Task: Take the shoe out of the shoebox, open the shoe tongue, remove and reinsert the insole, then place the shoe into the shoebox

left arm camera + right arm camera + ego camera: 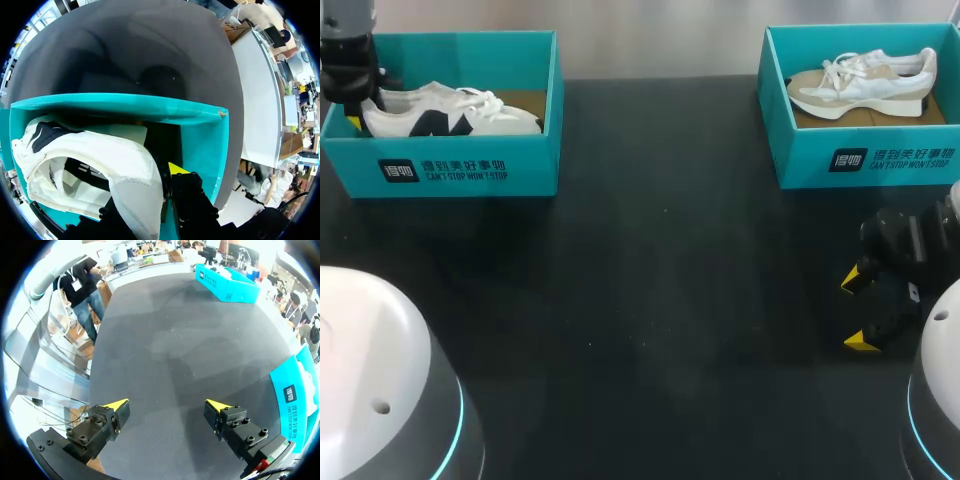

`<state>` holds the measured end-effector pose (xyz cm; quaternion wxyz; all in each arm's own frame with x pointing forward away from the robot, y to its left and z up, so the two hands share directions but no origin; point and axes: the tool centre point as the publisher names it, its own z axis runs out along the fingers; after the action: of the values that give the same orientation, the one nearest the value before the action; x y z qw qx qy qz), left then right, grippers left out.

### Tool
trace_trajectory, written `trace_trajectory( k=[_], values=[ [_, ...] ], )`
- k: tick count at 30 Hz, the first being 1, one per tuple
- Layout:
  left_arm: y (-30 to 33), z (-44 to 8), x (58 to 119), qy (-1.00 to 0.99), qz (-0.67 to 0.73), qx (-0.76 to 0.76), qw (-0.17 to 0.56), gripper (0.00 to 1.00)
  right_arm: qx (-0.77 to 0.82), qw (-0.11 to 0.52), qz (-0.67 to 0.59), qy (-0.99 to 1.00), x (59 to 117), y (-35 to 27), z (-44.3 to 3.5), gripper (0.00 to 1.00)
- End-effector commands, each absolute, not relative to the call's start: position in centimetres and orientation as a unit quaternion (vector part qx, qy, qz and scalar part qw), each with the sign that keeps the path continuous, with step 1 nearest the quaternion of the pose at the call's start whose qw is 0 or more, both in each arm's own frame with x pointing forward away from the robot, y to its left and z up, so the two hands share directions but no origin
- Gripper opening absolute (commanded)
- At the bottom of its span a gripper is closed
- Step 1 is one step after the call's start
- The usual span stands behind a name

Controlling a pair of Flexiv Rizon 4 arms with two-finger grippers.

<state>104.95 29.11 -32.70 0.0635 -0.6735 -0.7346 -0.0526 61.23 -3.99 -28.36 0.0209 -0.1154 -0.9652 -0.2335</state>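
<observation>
A white shoe with black patches (450, 112) is upright in the left teal shoebox (460, 165), toe to the right. My left gripper (355, 115) reaches down into the box's left end at the shoe's heel. In the left wrist view, the left gripper (155, 185) is shut on the heel wall of the shoe (100, 160). One yellow fingertip (177, 168) shows outside the heel, near the box wall (125, 105). My right gripper (858, 311) hangs open over the bare table at the right, and nothing lies between the right gripper's (167, 406) fingers.
A second teal shoebox (870, 155) at the back right holds a white and beige shoe (865, 82). This second box's side (295, 400) is close beside my right gripper. Dark table (650, 300) lies between the boxes.
</observation>
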Motion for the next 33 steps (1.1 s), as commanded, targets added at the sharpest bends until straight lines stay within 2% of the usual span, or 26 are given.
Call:
trace_trajectory(
  k=[1, 31, 32, 33],
  values=[
    [28.9, -33.5, 105.1, -0.735, -0.056, -0.672, 0.069, 0.0, -0.116, 0.02, -0.232, -0.966, 61.2, -3.9, -28.4, 1.0],
    [29.0, -37.5, 104.9, -0.739, -0.038, -0.668, 0.08, 0.0, -0.116, 0.02, -0.232, -0.966, 61.2, -3.9, -28.4, 1.0],
    [28.9, -37.5, 104.8, -0.738, -0.036, -0.67, 0.078, 0.1, -0.116, 0.02, -0.232, -0.966, 61.2, -3.9, -28.4, 1.0],
    [28.9, -37.5, 104.8, -0.738, -0.035, -0.67, 0.076, 0.27, -0.116, 0.02, -0.232, -0.966, 61.2, -3.9, -28.4, 1.0]
  ],
)
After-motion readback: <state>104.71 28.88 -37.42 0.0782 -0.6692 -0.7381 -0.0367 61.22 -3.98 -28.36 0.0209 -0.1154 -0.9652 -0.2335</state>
